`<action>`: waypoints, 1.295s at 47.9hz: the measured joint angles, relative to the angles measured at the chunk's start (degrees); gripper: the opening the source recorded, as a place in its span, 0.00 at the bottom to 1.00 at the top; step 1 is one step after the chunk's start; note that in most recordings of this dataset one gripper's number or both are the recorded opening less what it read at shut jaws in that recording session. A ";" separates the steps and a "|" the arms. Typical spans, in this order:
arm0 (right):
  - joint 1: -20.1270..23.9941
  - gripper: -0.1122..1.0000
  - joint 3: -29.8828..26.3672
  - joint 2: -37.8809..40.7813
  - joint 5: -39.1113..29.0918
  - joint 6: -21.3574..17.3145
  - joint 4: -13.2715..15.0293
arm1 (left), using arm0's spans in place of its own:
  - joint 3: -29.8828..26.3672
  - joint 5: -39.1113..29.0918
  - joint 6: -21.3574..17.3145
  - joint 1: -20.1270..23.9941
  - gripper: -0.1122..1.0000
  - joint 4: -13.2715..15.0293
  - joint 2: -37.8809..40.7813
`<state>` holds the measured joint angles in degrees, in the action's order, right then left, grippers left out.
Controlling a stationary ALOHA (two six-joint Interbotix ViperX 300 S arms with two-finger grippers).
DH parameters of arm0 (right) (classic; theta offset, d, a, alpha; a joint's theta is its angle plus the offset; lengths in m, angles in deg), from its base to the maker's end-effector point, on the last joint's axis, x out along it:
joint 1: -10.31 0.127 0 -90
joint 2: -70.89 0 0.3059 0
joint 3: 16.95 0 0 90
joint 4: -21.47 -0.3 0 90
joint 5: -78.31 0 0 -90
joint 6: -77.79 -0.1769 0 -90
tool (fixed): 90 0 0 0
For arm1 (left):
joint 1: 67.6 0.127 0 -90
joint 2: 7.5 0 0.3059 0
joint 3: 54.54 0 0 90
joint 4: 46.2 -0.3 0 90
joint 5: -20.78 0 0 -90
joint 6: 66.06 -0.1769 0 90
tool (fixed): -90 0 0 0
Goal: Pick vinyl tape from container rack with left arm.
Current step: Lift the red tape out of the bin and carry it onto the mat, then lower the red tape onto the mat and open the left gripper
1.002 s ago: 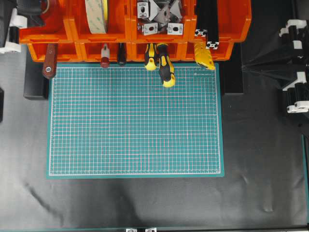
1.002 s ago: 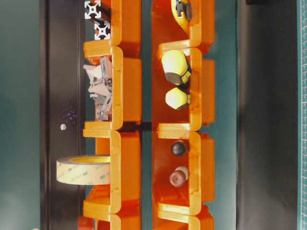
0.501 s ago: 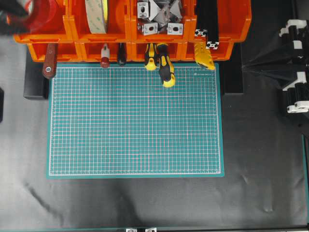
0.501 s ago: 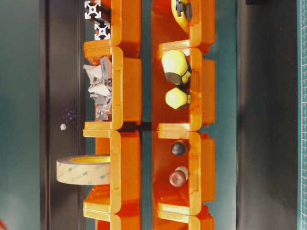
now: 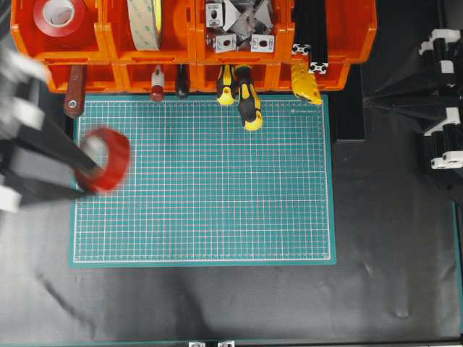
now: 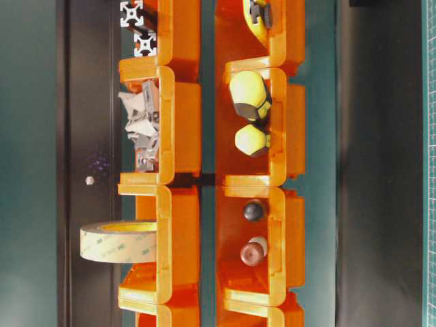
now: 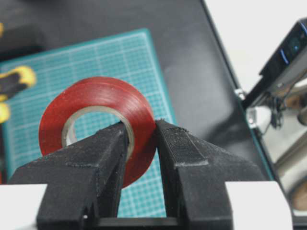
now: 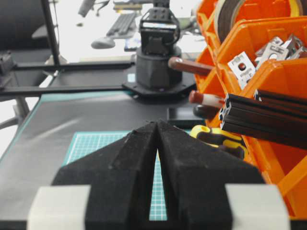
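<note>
Left jaws (image 7: 142,139) clamp the red tape (image 7: 98,127) through its wall, one finger in the core, one outside. Tape sits left of frame over the mat (image 5: 217,181), well clear of the rack (image 5: 195,43). Right jaws (image 8: 157,139) closed, empty.

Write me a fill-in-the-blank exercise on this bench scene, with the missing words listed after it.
1. The left gripper pinches the wall of the glossy red vinyl tape roll, one finger inside the roll's ____.
2. In the overhead view that roll hangs over the ____ gridded cutting mat.
3. A second red roll lies in the top-left bin of the bright ____ plastic container rack.
4. The right gripper is shut and holds ____.

Missing words: core; green; orange; nothing
</note>
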<state>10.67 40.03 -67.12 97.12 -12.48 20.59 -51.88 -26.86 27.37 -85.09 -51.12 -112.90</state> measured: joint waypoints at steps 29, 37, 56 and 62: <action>0.00 0.10 0.00 -0.53 0.00 0.00 0.00 | 11.51 11.51 -1.05 -0.18 0.28 0.00 16.70; 0.00 0.10 0.00 -0.62 0.00 0.00 0.09 | 11.51 11.51 -1.05 0.18 0.28 0.00 20.21; 0.00 0.10 0.00 -0.62 0.00 0.00 0.09 | 11.07 11.51 -1.23 0.53 0.28 0.00 22.32; 0.00 0.10 -0.09 -0.62 0.00 0.00 0.00 | 10.99 11.60 -1.23 0.53 0.28 0.00 22.32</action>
<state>10.67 39.94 -67.74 97.12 -12.48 20.59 -40.89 -15.26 26.14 -84.57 -51.12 -90.58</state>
